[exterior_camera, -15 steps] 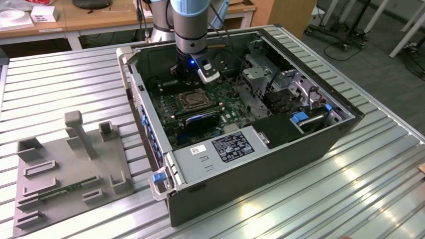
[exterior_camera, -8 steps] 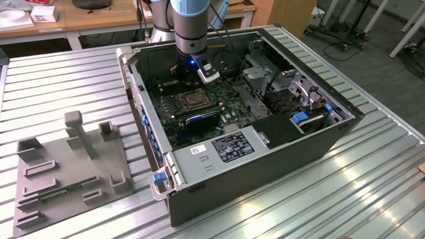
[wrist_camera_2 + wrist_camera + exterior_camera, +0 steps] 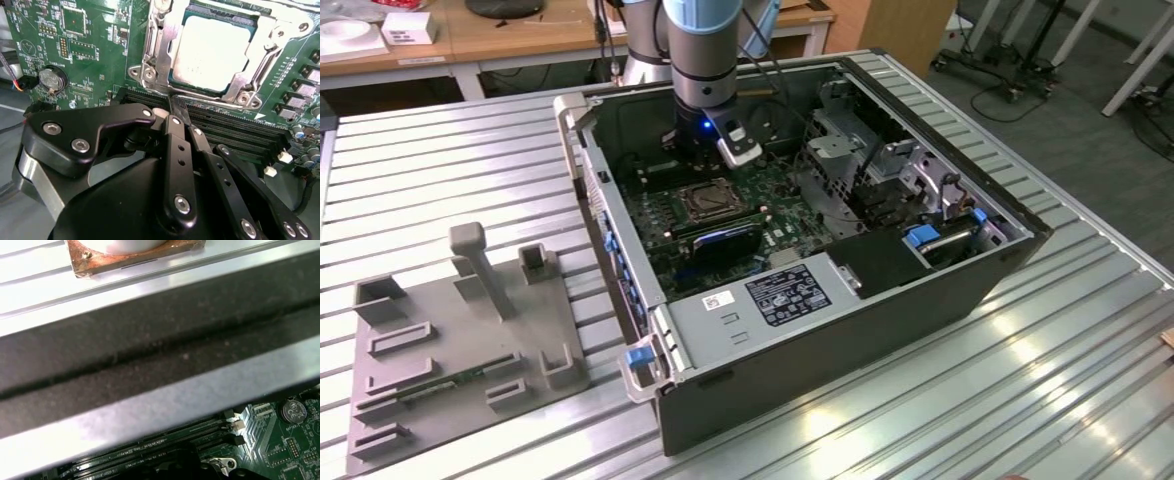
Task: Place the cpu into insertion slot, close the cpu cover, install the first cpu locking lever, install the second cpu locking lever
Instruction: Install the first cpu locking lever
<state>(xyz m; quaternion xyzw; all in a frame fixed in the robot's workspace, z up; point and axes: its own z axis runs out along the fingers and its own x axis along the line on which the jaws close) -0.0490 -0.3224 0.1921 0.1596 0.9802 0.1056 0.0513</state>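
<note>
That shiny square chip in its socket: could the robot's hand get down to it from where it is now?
Probably yes. In the second wrist view the hand, fingers together, sits just beside the chip. The metal cover frames the chip but its middle is open, and nothing lies across it.

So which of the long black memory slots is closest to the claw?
The memory slot running right beside the socket's metal frame; the shut claw tip sits at it, the other slots lie farther from the socket.

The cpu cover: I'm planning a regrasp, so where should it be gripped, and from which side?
Judging by the second wrist view, the cpu cover lies flat over the cpu, so its faces offer no hold. Take the raised frame edge nearest the tool, coming from the memory slots' side.
</note>
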